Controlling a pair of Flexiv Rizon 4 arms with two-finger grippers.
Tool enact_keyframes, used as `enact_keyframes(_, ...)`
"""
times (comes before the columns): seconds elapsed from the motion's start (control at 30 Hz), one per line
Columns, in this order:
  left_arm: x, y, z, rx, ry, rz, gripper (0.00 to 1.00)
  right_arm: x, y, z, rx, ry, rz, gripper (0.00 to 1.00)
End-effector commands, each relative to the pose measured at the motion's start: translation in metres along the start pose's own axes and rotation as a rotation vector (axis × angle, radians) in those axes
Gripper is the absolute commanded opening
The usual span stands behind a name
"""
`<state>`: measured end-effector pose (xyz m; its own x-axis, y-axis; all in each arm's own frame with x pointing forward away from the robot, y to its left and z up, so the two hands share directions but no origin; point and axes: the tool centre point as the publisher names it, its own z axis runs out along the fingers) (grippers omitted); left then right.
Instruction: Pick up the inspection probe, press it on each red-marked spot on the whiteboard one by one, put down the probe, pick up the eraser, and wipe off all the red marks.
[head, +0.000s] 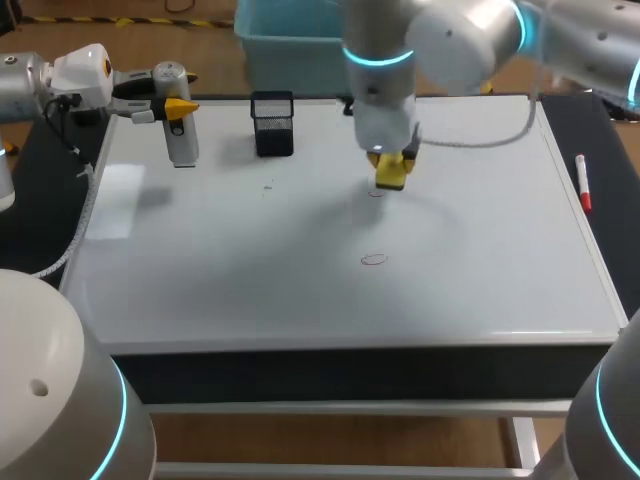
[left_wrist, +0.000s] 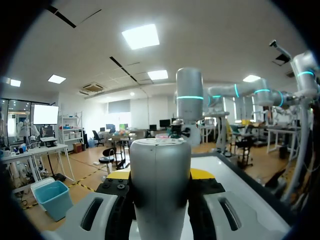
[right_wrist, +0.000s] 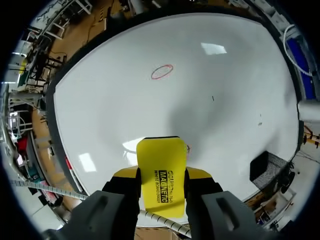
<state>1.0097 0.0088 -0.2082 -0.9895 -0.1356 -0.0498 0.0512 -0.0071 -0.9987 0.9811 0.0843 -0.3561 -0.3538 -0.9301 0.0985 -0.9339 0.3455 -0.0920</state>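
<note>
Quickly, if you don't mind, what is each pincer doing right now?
Left pincer: closed on the inspection probe.
Right pincer: closed on the yellow eraser.

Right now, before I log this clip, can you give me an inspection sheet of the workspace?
Surface: whiteboard carrying two red marks, one oval in the open, the other mark right beside the eraser.
Job's things: probe upright near the far left corner; yellow eraser low over the board, contact cannot be told.
Clutter: black mesh holder at the far edge; marker on the dark strip right of the board.
Claws: left claw shut on the probe; right claw shut on the eraser.
Cables: white cable across the far right; coiled cable along the left edge.
Surroundings: light blue bin beyond the far edge; the lab all around.
</note>
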Motion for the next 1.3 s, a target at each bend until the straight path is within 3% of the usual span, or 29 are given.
enact_keyframes(0.03,0.000,-0.001,0.000,0.001,-0.001,0.002,0.00,0.016,-0.030,0.003,-0.040,-0.018,0.006,0.00)
enact_keyframes(0.47,0.000,-0.001,0.000,0.001,-0.001,0.002,0.00,0.040,-0.080,0.021,-0.064,-0.020,0.001,0.00)
enact_keyframes(0.87,0.000,-0.001,0.000,0.001,-0.001,0.002,0.00,0.046,-0.080,0.028,-0.069,-0.026,-0.002,0.00)
enact_keyframes(1.3,0.000,-0.001,0.000,0.001,-0.001,0.002,0.00,0.083,-0.099,0.032,-0.065,-0.020,0.039,0.00)
